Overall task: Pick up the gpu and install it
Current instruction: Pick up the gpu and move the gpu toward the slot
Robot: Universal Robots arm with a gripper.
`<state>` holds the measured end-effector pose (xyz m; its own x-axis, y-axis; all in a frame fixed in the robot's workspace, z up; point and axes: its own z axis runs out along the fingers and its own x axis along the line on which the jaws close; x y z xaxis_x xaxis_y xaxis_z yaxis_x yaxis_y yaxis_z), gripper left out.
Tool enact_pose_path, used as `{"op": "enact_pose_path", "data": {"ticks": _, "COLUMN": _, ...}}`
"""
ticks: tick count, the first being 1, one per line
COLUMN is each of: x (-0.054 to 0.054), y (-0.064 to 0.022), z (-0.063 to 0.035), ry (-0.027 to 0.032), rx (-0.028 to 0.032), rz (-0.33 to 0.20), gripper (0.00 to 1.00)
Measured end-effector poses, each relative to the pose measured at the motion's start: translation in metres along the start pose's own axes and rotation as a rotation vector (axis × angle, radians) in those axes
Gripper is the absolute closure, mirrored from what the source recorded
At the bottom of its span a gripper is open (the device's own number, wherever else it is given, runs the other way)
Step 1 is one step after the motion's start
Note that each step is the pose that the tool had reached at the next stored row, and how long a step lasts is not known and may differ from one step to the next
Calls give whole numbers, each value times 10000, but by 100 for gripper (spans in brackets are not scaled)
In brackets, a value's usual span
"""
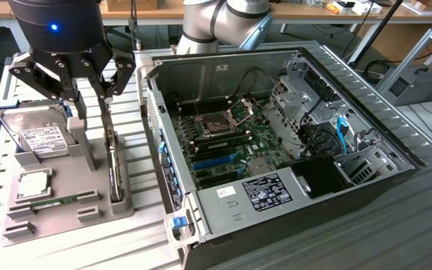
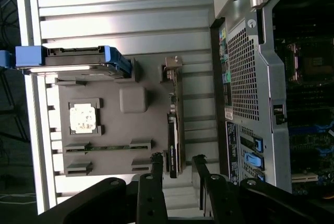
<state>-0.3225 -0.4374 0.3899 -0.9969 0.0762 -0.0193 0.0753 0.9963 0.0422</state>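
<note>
Dark gpu upright in grey holder, hand spread above

A grey holder lies under the gripper, on a ribbed metal table. To the exterior view's left of the gripper, a hard drive in a blue frame stands on its edge. Below it in that view lie a square processor chip and a green memory stick. On the gripper's other side sits an open computer case, showing its motherboard.
</note>
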Motion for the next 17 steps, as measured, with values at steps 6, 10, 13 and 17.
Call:
{"op": "enact_pose_path", "data": {"ticks": 6, "x": 2, "y": -4, "z": 107, "ry": 3, "rx": -10, "rz": 0, "gripper": 64}}
{"op": "enact_pose_path", "data": {"ticks": 10, "x": 3, "y": -7, "z": 178, "ry": 3, "rx": -12, "rz": 0, "gripper": 64}}
{"op": "enact_pose_path", "data": {"ticks": 13, "x": 4, "y": -10, "z": 237, "ry": 3, "rx": -11, "rz": 0, "gripper": 64}}
{"op": "enact_pose_path", "data": {"ticks": 17, "x": 5, "y": -12, "z": 294, "ry": 4, "rx": -11, "rz": 1, "gripper": 64}}
